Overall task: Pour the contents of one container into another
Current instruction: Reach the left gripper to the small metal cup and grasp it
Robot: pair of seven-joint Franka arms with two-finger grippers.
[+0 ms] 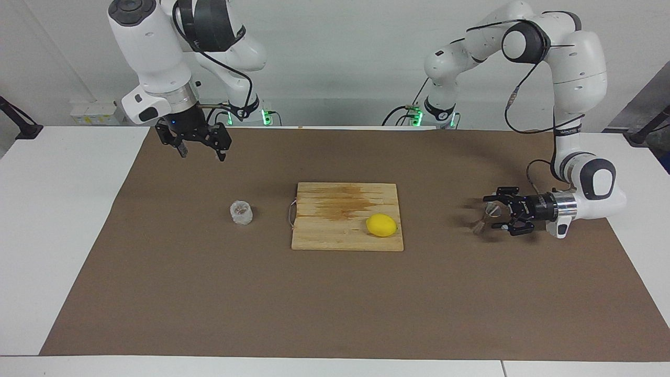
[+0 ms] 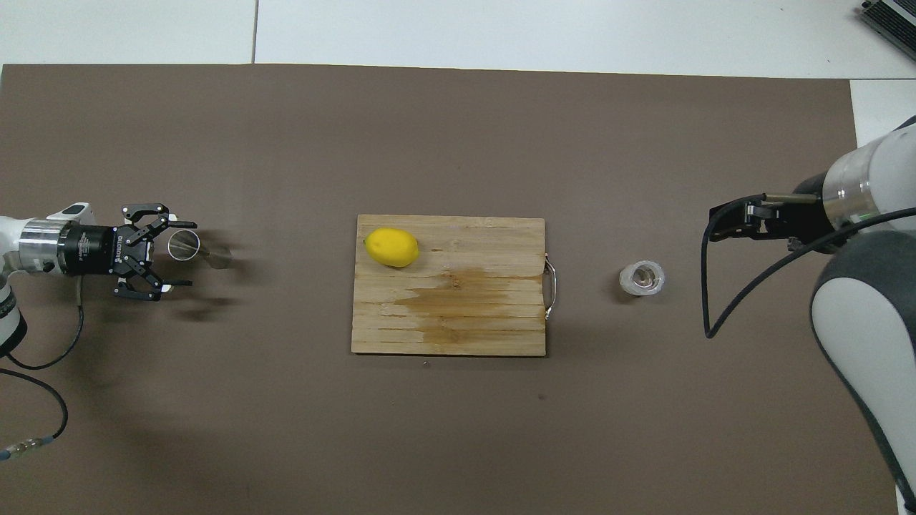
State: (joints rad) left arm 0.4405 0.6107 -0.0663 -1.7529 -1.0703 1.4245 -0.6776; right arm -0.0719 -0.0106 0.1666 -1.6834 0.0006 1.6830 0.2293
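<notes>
The left arm is seen folded high at the elbow and bent down at the left arm's end of the table, its forearm laid out level and low over the brown mat [image 1: 335,293], so that the left gripper [image 1: 492,212] is pointed sideways toward the cutting board [image 1: 346,230]. Its fingers are spread wide, and the metal jigger [image 1: 482,217] is found just at their tips, standing upright; whether a finger is touching it cannot be told. In the overhead view the left gripper [image 2: 175,252] is shown with one finger beside the jigger's [image 2: 197,248] open rim and the other well clear of it, nothing being clamped. The right arm is held upright at the right arm's end, wrist turned downward, and the right gripper [image 1: 201,152] is hung in the air over the mat, fingers parted and empty; it is waiting. In the overhead view only its dark body [image 2: 744,218] is shown. The glass cup [image 1: 241,212] is stood on the mat between the right gripper and the board, something brownish being seen inside it [image 2: 642,278]. A lemon [image 1: 381,225] is rested on the board, at the corner toward the left arm, and the wood is marked by a wide brown stain [image 2: 458,300].
</notes>
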